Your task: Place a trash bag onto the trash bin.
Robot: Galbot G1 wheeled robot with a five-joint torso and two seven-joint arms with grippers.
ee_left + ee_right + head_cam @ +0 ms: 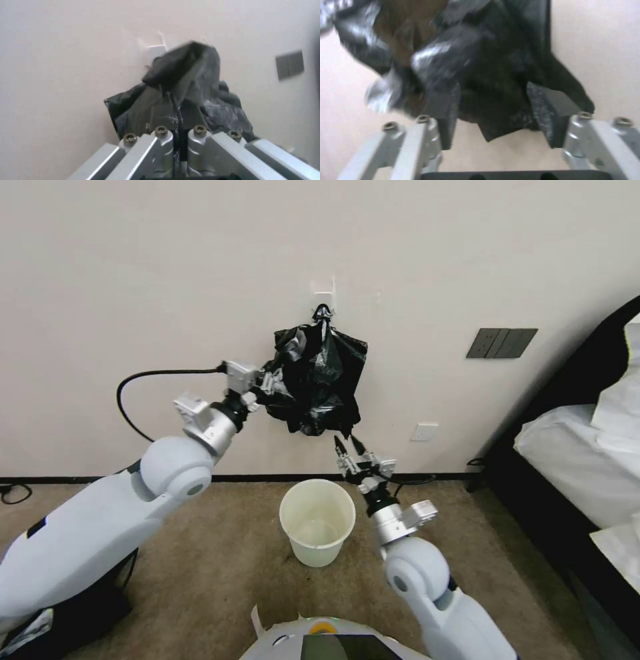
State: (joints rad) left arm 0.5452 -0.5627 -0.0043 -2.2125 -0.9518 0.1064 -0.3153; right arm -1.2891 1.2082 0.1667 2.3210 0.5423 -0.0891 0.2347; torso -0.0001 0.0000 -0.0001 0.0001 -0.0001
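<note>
Presently the trash bag [319, 380] hangs from a wall hook [323, 311], above the trash bin [317, 521] standing on the carpet [220, 560]; left pincer [268, 380] is clenched on the bag's side; right pincer [348, 445] is released, fingers spread just beneath the bag's lower edge.

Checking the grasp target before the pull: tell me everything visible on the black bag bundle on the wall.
The bag bundle is glossy, wrinkled black plastic film hanging from a small white wall hook, gathered at the top and flaring into crumpled folds with grey sheen. It hangs above the trash bin. The left tool is shut on film at its left edge; the right tool is open just below its bottom edge, not touching.
</note>
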